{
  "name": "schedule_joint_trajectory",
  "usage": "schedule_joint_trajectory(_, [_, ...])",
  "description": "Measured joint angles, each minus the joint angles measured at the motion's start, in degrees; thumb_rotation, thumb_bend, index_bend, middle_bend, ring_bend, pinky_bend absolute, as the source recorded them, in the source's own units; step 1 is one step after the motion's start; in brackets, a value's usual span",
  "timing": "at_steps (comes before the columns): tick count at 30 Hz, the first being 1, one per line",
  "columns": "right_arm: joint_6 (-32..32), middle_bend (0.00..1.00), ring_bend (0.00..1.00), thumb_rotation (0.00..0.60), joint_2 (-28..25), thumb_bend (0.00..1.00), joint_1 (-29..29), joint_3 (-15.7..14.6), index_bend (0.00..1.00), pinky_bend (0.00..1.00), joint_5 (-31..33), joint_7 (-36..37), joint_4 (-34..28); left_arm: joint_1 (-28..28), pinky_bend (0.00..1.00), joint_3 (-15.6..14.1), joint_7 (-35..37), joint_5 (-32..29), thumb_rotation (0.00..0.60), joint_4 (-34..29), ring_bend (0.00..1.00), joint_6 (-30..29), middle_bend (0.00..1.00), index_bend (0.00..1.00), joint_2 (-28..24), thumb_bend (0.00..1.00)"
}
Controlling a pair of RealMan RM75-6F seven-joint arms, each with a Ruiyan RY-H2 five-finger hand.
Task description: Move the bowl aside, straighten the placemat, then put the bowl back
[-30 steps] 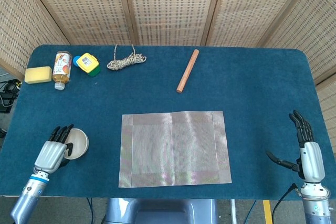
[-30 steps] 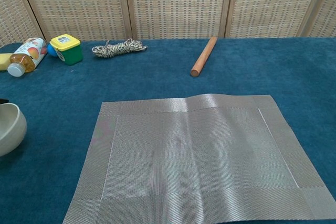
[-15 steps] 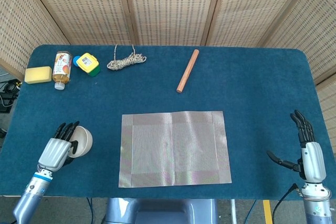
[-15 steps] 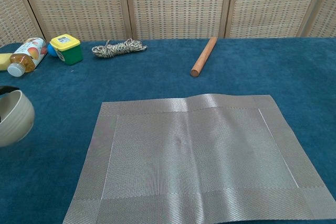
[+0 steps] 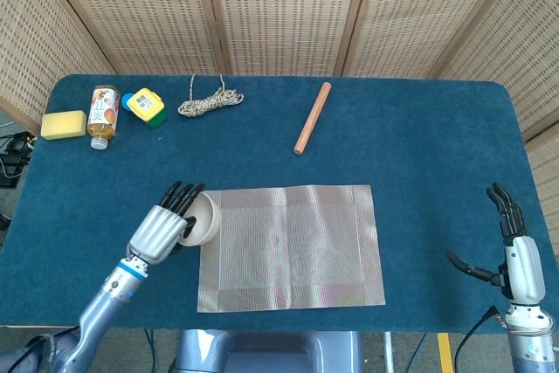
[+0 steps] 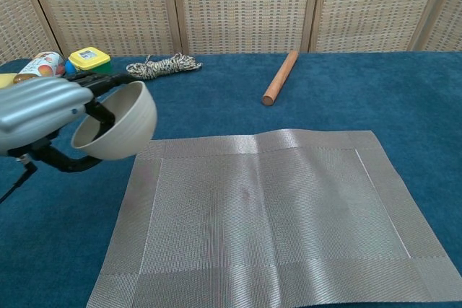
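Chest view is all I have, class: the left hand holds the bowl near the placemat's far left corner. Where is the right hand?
Observer: The right hand is by the table's near right corner, fingers spread, holding nothing, apart from the placemat.
Operator: Is the bowl above the mat?
Observer: From the head view, the bowl overlaps only the mat's far left corner; the left hand sits left of the mat's edge.
Operator: What lies left of the bottle?
Observer: A yellow sponge, beside the juice bottle, near the table's left edge.
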State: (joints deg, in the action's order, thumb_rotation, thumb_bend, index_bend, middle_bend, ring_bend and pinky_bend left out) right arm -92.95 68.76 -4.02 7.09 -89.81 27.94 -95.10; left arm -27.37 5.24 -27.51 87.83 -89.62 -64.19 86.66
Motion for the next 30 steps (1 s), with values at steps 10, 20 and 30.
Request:
schedule_joint_trajectory(10, [1.32,0.00,0.00,0.600,-1.11,0.28,-0.22,0.43,0.10,0.00,1.65,3.08,0.30,-9.49,0.00,5.32,-18.01,-12.68,0.600,-2.40,0.00,9.24,0.00,0.69,9.24,0.42])
schedule_joint_trajectory(20, [2.58,0.00,0.00,0.600,-2.77,0.28,-0.23,0.89,0.10,0.00,3.02,6.66,-0.17,-18.54,0.00,6.73,-31.75,-25.38,0.600,2.08,0.00,12.73,0.00,0.69,20.65,0.42])
schedule_joint_trajectory(30, [2.89,0.00,0.00,0.600,-3.71,0.27,-0.05,1.28,0.10,0.00,3.64,8.47,-0.39,-22.61,0.00,5.75,-36.87,-33.06,0.600,4.22,0.00,11.68,0.00,0.51,23.82,0.37])
